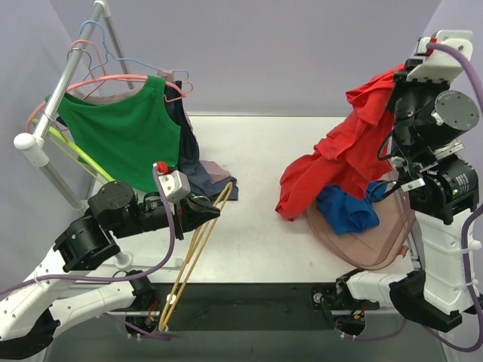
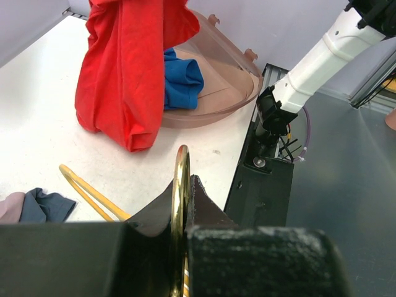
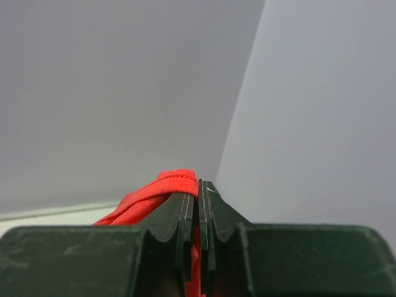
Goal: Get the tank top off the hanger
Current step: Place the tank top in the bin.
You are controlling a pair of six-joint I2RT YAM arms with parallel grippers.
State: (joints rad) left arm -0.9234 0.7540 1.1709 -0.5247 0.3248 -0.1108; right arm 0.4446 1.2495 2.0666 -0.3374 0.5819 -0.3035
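Tank top [image 1: 332,162], red fabric, hangs bunched from the right gripper [image 3: 199,185], which is raised high at the right of the table and is clamped on a fold of its edge. The garment's lower end drapes onto the white table [image 1: 256,226] and against the translucent pink plastic tub [image 1: 377,249], which holds a crumpled blue cloth [image 1: 347,210]. The slim yellow hanger [image 2: 180,162] is bare and well apart from the tank top. The left gripper [image 2: 185,185] is pinched narrowly on its rod. A green tank top [image 1: 121,132] hangs on the metal rail [image 1: 45,124] at far left.
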